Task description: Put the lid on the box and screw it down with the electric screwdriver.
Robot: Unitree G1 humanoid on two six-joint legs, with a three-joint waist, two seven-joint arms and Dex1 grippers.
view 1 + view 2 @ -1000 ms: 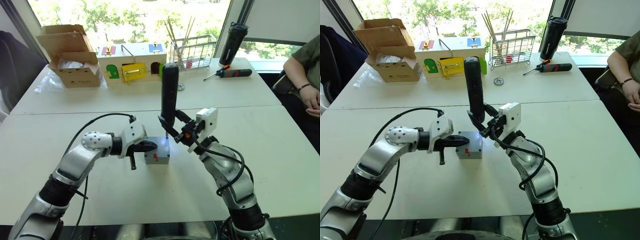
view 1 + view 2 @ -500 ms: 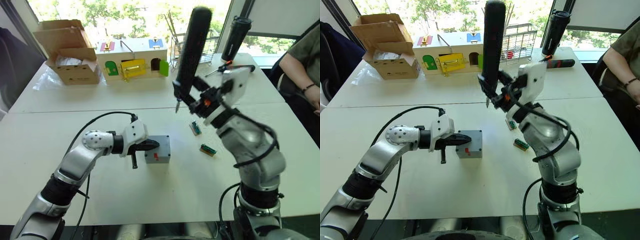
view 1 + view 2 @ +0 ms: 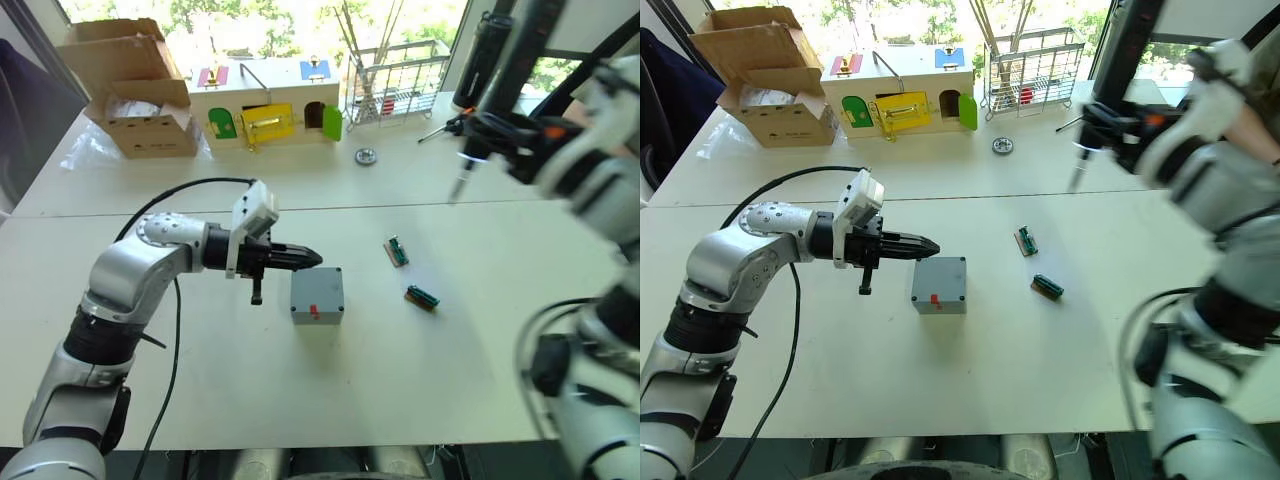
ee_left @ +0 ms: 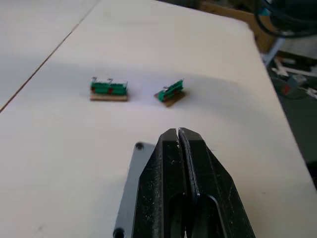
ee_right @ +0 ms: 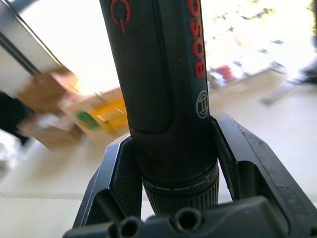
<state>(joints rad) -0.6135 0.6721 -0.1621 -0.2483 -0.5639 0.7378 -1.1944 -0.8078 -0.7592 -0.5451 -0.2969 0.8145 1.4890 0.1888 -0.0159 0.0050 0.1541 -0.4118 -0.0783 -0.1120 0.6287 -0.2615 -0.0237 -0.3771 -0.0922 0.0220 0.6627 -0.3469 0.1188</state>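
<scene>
The grey box (image 3: 317, 296) stands at the table's middle, a small red mark on its near side. The lid (image 4: 128, 194), a grey plate with corner holes, lies flat on top of it. My left gripper (image 3: 306, 258) is shut and empty, its tips just over the box's far left edge. My right gripper (image 5: 171, 163) is raised high at the right, shut on the electric screwdriver (image 3: 503, 72). The tool is a long black cylinder, well away from the box, and its thin bit (image 3: 456, 188) points down over the table's far right.
Two small green terminal pieces (image 3: 396, 251) (image 3: 421, 297) lie right of the box. Along the back edge stand a cardboard box (image 3: 135, 105), a colourful wooden latch box (image 3: 265, 108), a wire rack (image 3: 400, 82) and a black bottle (image 3: 475, 62). A metal disc (image 3: 366, 156) lies nearby.
My right arm has swung up and to the right with the screwdriver, off the box. The two green pieces now show. My left gripper has lifted off the lid to above the box's far edge.
</scene>
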